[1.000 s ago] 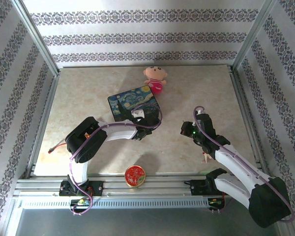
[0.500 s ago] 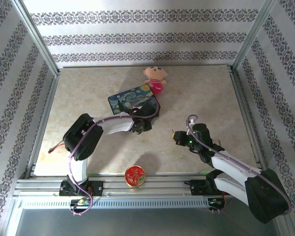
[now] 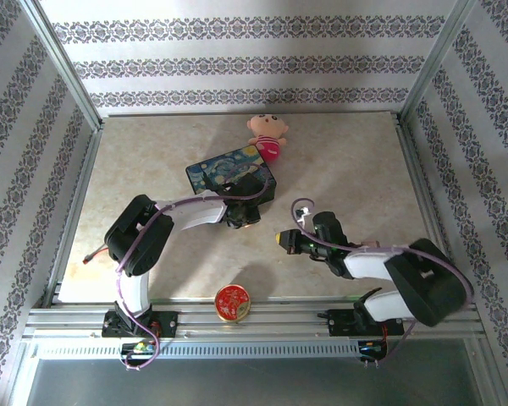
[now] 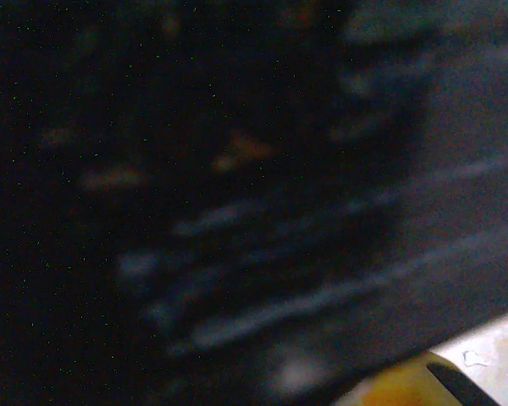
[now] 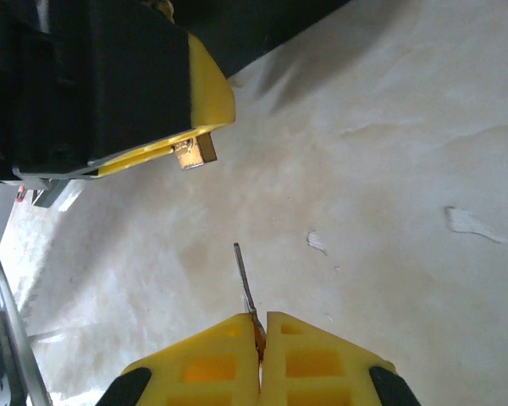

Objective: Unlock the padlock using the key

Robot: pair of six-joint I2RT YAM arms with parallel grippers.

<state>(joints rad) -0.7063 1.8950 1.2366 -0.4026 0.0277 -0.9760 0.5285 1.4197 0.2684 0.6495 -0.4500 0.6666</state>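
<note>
In the right wrist view my right gripper is shut on the key; its thin dark blade sticks up from between the yellow fingertips. Up and to the left of the blade, a short gap away, the small brass padlock pokes out from the yellow fingers of my left gripper, which holds it. Its shackle is hidden. From above, the left gripper and the right gripper face each other at mid-table. The left wrist view is dark and blurred, with a yellow finger at the bottom.
The blue painted tin box lies just behind the left gripper. A plush doll sits further back. A round red tin stands at the near edge between the arm bases. The beige tabletop is bare to the right but for a small pinkish toy, mostly hidden by the right arm.
My right gripper has swung left across the table toward the left gripper. The left gripper is still at the blue box's near edge.
</note>
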